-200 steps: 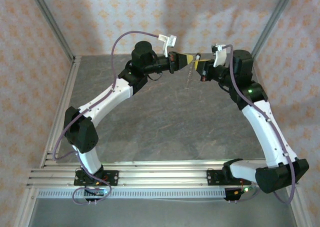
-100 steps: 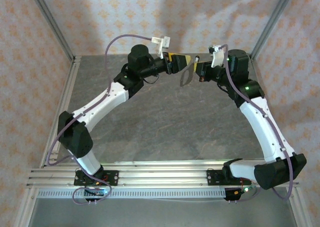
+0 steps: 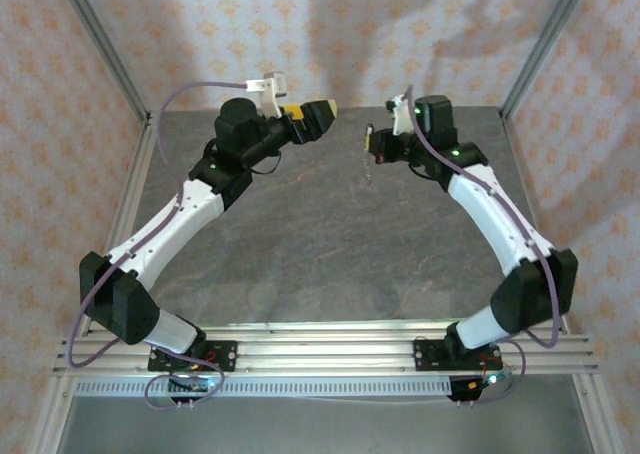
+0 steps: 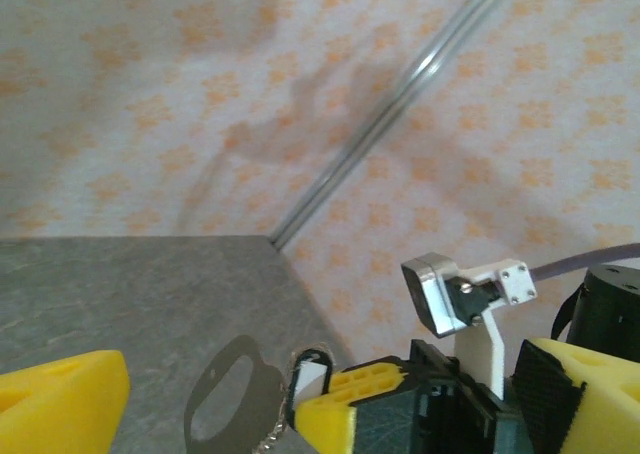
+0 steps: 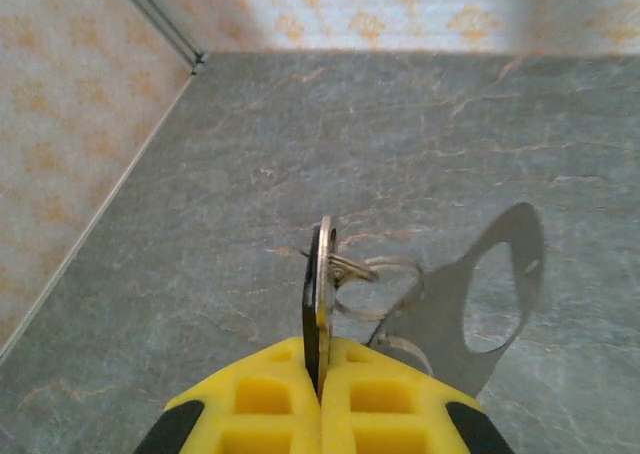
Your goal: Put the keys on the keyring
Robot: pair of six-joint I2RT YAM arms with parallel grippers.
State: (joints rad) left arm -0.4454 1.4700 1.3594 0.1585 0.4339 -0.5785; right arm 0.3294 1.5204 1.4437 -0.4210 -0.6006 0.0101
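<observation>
Since a second ago the left arm has swung back toward the far-left corner, away from the right | left gripper [image 3: 322, 110] spread wide, empty, probably backing off to re-approach | right gripper [image 5: 320, 354] clenched on the tiny black-headed, pale-bladed key [image 5: 318, 264], edge-on, raised over the grey stone-look bench [image 3: 300, 234] near its far edge | thin tan bumpy keyring loop [image 3: 368, 166] dangles beneath, touching the key; can't tell if it's threaded.

there are two robot arms, a left arm [image 3: 165, 229] and a right arm [image 3: 495, 209], two grippers with yellow fingers [image 5: 265, 399], a left gripper [image 3: 324, 108] and a right gripper [image 3: 372, 143], one key [image 5: 318, 279], one keyring [image 5: 372, 270] and one grey table [image 3: 330, 249].
</observation>
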